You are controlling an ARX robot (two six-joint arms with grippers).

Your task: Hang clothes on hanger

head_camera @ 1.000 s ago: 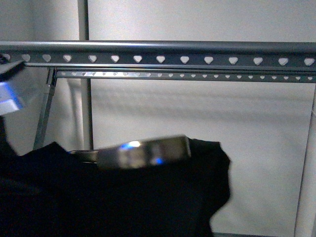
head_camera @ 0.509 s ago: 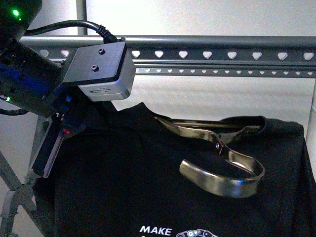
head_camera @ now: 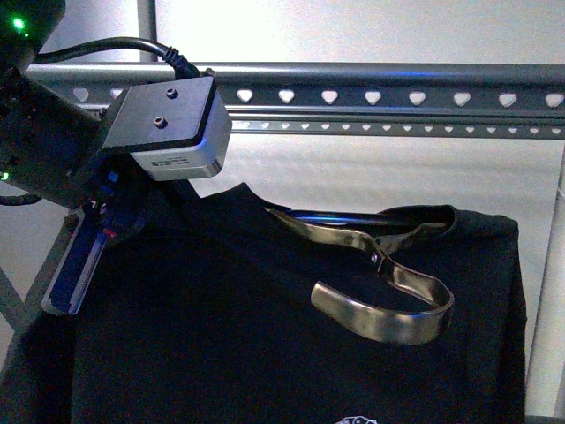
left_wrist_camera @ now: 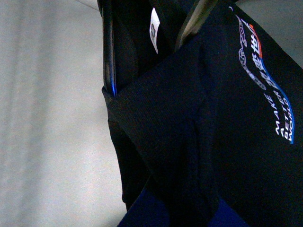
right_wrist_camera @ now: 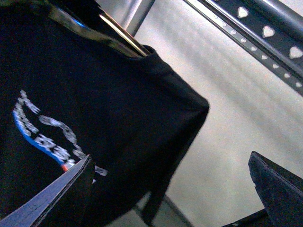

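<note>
Rail: a grey metal rail [head_camera: 371,95] punched with 1 row of heart-shaped holes runs level across the top of the front view. A 2nd, thinner punched bar sits just under it.
T-shirt: a black short-sleeved T-shirt [head_camera: 229,327] is held up below the rail without touching it. Its front faces the camera and fills the lower part of the view.
Print: a white "MAKE A BETTER WORLD" print [left_wrist_camera: 272,94] with a chain graphic and a blue stripe shows on the chest in the left wrist view.
Hanger: a shiny metal hanger [head_camera: 380,256] sits in the neck opening, below the rail. Its hook is tipped forward and down over the chest and catches on nothing.
Left gripper: the left gripper [head_camera: 78,265] is below the rail's left end, at the shirt's shoulder. In the left wrist view its fingers [left_wrist_camera: 142,213] lie close together with a fold of black cloth pinched between them, so it is clenched on the T-shirt.
Grey box: a grey box [head_camera: 168,128] on the left arm sits in front of the rail and overlaps it.
Right gripper: the right gripper [right_wrist_camera: 169,163] shows only in the right wrist view, below the rail. Its 2 fingers are spread wide with nothing between them, and the shirt's sleeve hangs near.
Wall: a pale wall [head_camera: 353,185] stands behind the rail.
</note>
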